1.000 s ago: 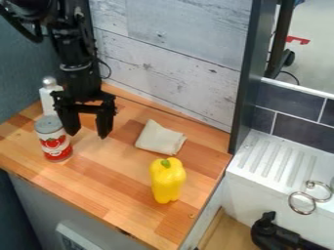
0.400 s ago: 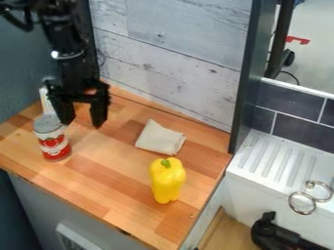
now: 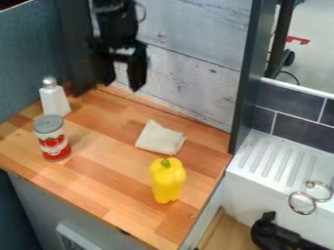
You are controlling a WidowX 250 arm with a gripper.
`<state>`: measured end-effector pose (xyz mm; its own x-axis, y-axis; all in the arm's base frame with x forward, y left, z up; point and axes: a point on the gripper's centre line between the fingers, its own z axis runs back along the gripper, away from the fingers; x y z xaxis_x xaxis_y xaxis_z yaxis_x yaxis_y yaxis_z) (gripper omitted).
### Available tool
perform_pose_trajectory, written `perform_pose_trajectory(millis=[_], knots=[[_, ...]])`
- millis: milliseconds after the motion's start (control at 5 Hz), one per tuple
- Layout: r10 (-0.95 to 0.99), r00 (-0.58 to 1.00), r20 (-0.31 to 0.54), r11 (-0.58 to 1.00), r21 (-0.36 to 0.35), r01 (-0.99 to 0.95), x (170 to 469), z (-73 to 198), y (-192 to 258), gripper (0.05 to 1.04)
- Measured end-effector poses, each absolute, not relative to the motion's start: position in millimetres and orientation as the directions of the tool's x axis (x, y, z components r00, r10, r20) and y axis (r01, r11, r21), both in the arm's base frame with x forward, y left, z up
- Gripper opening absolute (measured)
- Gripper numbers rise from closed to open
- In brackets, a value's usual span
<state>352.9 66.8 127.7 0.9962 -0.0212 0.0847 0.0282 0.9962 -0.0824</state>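
Note:
The black gripper (image 3: 122,83) hangs at the upper left of the camera view, above the counter's back edge and in front of the whitish wood wall. Its two fingers stand apart with nothing between them. To its lower left, a white bottle with a silvery cap (image 3: 54,100) stands upright. In front of that bottle is a can with a red and white label (image 3: 53,139), also upright. A folded cream cloth (image 3: 159,138) lies mid-counter, and a yellow bell pepper (image 3: 168,180) stands nearer the front right.
The wooden counter (image 3: 98,183) ends at the right against a dark upright post (image 3: 251,73). Beyond it are a white sink with a ribbed drainboard (image 3: 274,163), metal rings (image 3: 302,202) and a black faucet-like part (image 3: 267,233). A dark panel stands at the back left.
The gripper moved slightly left and up, then rose farther and shifted right, away from the can and bottle. The white bottle has come fully into sight. The can, cloth and pepper look unmoved.

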Motion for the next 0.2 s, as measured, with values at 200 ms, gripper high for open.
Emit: perform_pose_trajectory(millis=[200], knots=[[-0.076, 0.995, -0.060, 0.996, -0.056, 0.073, 373.4, 114.0, 59.0, 1.001]])
